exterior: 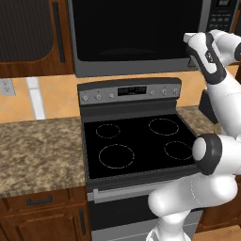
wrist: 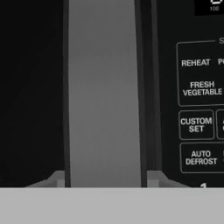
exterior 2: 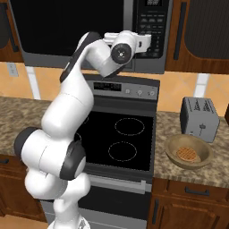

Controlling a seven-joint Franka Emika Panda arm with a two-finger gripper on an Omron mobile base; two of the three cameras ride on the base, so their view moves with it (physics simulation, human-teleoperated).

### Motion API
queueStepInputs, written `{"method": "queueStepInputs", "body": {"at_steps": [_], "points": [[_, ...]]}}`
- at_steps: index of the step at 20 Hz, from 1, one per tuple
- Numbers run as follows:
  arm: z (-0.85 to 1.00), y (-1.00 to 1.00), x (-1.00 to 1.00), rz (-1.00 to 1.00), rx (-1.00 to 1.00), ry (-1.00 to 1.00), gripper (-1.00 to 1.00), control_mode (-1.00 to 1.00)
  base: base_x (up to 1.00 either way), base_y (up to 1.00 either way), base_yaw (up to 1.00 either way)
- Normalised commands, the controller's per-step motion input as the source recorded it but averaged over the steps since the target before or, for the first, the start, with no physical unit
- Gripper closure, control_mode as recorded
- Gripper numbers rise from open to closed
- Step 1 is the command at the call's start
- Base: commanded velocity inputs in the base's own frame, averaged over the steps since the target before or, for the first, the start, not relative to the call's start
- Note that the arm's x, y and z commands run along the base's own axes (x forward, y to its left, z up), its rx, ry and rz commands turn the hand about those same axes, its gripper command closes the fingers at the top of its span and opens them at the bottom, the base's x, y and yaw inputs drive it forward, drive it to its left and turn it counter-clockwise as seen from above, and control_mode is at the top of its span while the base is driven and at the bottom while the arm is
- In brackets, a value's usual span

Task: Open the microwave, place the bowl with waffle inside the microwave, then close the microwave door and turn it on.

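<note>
Waffle [exterior 2: 188, 154] in bowl [exterior 2: 172, 153], seemingly before toaster [exterior 2: 199, 118]

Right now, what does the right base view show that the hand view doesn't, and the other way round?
Right base view: the bowl with the waffle on the counter, beside the toaster, plus the stove and the arm reaching up to the microwave.
Hand view: readable keypad labels such as REHEAT and AUTO DEFROST, close up.
Both: the long grey door handle and the keypad to its right.
</note>
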Motion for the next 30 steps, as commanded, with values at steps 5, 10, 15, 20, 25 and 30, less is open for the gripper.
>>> {"method": "queueStepInputs", "body": {"at_steps": [5, 10, 15, 20, 25, 30], "points": [[0.0, 0.11, -0.19, 0.0, 0.0, 0.0, 1.0, -1.0, 0.0, 0.0, 0.0], [0.03, 0.06, -0.84, -0.01, 0.0, 0.0, 1.0, -1.0, 0.0, 0.0, 0.0], [0.06, 0.04, -0.99, 0.01, 0.0, 0.02, 1.0, -1.0, 0.0, 0.0, 0.0], [0.0, 0.11, -1.0, 0.01, 0.0, 0.1, 1.0, -1.0, 0.0, 0.0, 0.0], [0.0, 0.1, -1.0, 0.07, 0.0, 0.09, 1.0, -1.0, 0.0, 0.0, 0.0], [0.0, 0.14, -1.0, 0.09, 0.0, 0.04, 1.0, -1.0, 0.0, 0.0, 0.0]]}}
